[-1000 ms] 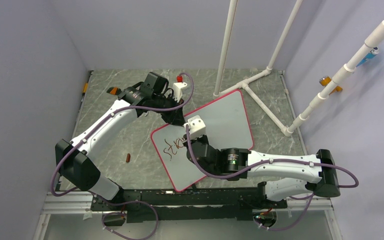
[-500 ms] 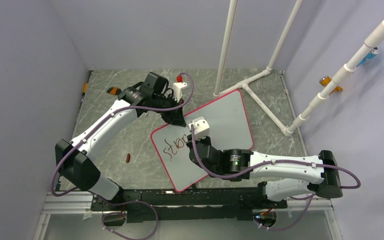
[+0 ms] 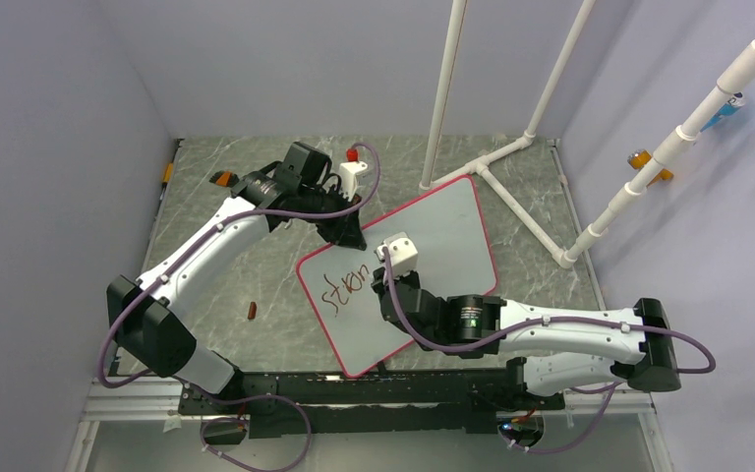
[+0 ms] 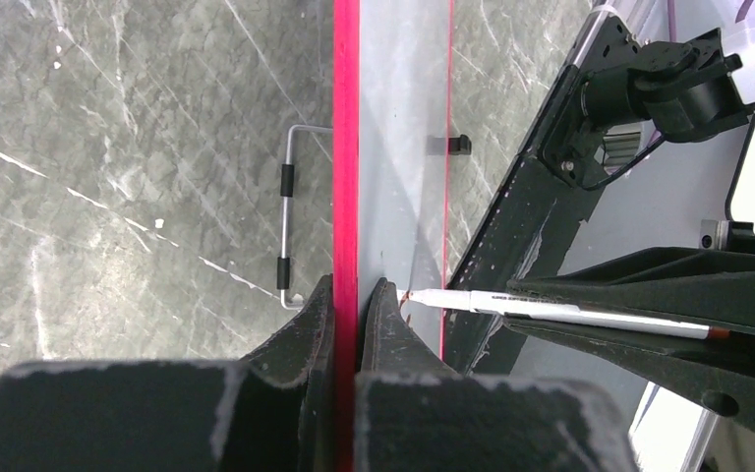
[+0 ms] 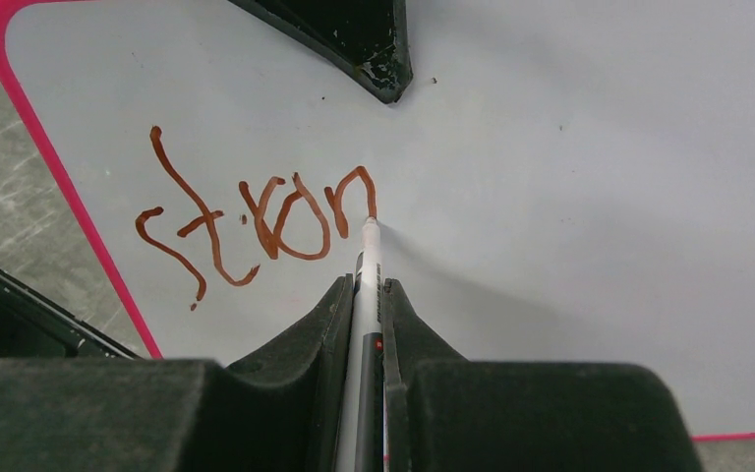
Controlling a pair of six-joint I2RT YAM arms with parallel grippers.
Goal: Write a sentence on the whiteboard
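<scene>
Right gripper [image 5: 362, 290] was clamped on a white marker [image 5: 367, 265], barrel sticking out forward between the fingers, tip down on the whiteboard [image 5: 570, 197]. The tip sat at the foot of the last stroke of the "n". The sentence [image 5: 256, 221] so far read "stron" in dark red, one line, unfinished.

Key relation: in the right wrist view the written letters lay left of the tip and blank white board lay right of it. The next letter probably belongs just right of the "n", so the pen would have to travel on along the text line, away from the pink rim. The marker's long axis ran roughly across that line and pointed toward the left arm's fingers.

Left gripper [image 4: 346, 295] was closed on the board's pink rim, one finger on each face, and seemed to be steadying the board. In the top view it gripped the far edge, near the writing. The right arm was the one over the letters, so the writing looked to be its job.

The board was held up skewed above a grey marbled table [image 3: 226, 265], long axis running from near centre to far right. Plenty of white was left beyond the word. A white pipe frame [image 3: 511, 157] stood past the board's far corner. A small dark red piece [image 3: 252, 312] lay on the table left of the board, well apart. Lavender walls closed in the sides.
</scene>
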